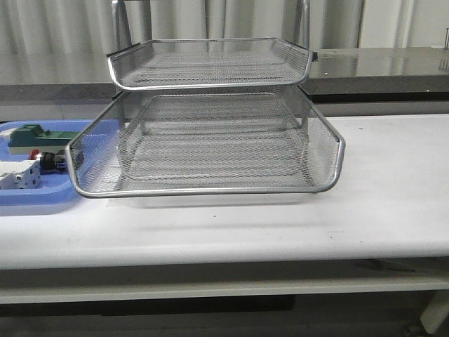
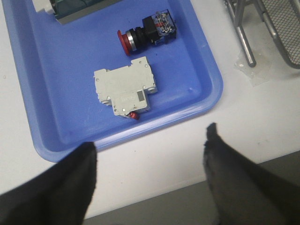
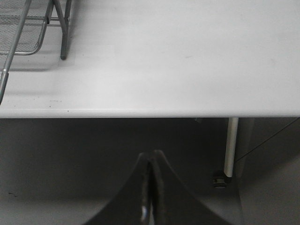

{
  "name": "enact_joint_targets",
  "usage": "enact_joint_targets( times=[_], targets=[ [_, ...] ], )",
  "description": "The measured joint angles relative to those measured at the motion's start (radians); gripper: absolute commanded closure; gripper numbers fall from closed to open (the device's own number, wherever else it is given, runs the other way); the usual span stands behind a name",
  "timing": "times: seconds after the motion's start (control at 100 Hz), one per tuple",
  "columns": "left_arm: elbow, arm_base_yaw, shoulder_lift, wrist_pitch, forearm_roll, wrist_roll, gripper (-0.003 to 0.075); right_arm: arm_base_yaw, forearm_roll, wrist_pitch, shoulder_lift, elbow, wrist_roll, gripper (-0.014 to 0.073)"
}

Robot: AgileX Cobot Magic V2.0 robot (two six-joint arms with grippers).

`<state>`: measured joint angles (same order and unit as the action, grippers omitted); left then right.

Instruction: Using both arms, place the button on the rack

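push-button switch [image 2: 147, 32] lies on side in blue tray [image 2: 201, 101] near worktop left edge, just beside white breaker [image 2: 124, 89].

left gripper [image 2: 150, 154] jaws wide open, holding nothing, hovering at front edge.

right gripper [image 3: 151, 183] jaws closed, empty, off front edge.

risks:
- fingers clip breaker or tray rim
- round switch rolls from pinch
- handover slip before wire-mesh rack [image 1: 210, 140]

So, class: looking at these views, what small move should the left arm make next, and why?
Probably advance the left tool, open and empty, over the blue tray toward the button. The button lies on its side there, untouched, beside the white breaker. The right tool is shut and well off the rack.
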<state>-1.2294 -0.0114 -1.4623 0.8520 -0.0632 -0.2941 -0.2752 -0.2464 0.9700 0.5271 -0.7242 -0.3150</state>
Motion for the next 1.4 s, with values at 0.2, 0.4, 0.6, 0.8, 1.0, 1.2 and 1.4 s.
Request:
enact_joint_targets(
  times=[0.2,0.4,0.6,0.8,1.0,1.2,1.4],
  targets=[
    [0.000,0.000,0.000,0.000,-0.026,-0.002,0.0148,0.000,0.000,0.000,0.000,0.000,0.000,0.0660],
    [0.000,0.000,0.000,-0.061,-0.043,-0.064,0.0154,0.000,0.000,0.000,0.000,0.000,0.000,0.0660],
    [-0.036,0.000,-0.035,-0.149,-0.044,-0.166,0.0154,0.000,0.000,0.000,0.000,0.000,0.000,0.0660],
    [-0.187,0.000,-0.183,-0.080,-0.044,-0.250,0.0154,0.000,0.000,0.000,0.000,0.000,0.000,0.0660],
    [-0.398,0.000,-0.388,0.012,-0.044,-0.319,0.0154,0.000,0.000,0.000,0.000,0.000,0.000,0.0660],
    [-0.576,0.000,-0.568,0.082,-0.044,-0.385,0.0154,0.000,0.000,0.000,0.000,0.000,0.000,0.0660],
    [-0.663,-0.010,-0.677,0.098,-0.044,-0.438,0.0154,0.000,0.000,0.000,0.000,0.000,0.000,0.0660]
  ],
)
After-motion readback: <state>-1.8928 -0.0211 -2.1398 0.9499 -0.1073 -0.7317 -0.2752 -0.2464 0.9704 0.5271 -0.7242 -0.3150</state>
